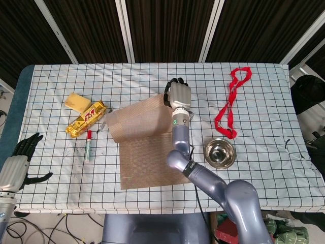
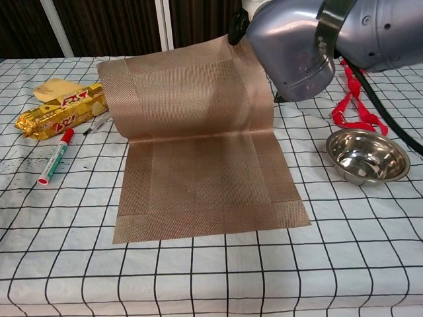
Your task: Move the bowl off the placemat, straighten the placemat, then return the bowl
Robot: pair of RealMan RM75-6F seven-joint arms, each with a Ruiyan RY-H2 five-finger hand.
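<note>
A brown woven placemat (image 1: 144, 147) (image 2: 198, 165) lies on the checked cloth with its far half lifted off the table. My right hand (image 1: 177, 95) pinches the mat's far right corner and holds it up; in the chest view only a dark bit of that hand (image 2: 236, 30) shows above the mat. The steel bowl (image 1: 219, 153) (image 2: 367, 156) stands empty on the cloth, right of the mat and apart from it. My left hand (image 1: 20, 162) hangs off the table's left edge with fingers spread, holding nothing.
A red lanyard (image 1: 231, 101) (image 2: 353, 99) lies behind the bowl. Left of the mat are a red marker (image 1: 88, 146) (image 2: 55, 157), a gold snack pack (image 1: 85, 118) (image 2: 59, 115), a yellow sponge (image 1: 76, 101) and a thin pen (image 1: 103, 123). My right forearm (image 2: 310, 36) looms over the mat's right side.
</note>
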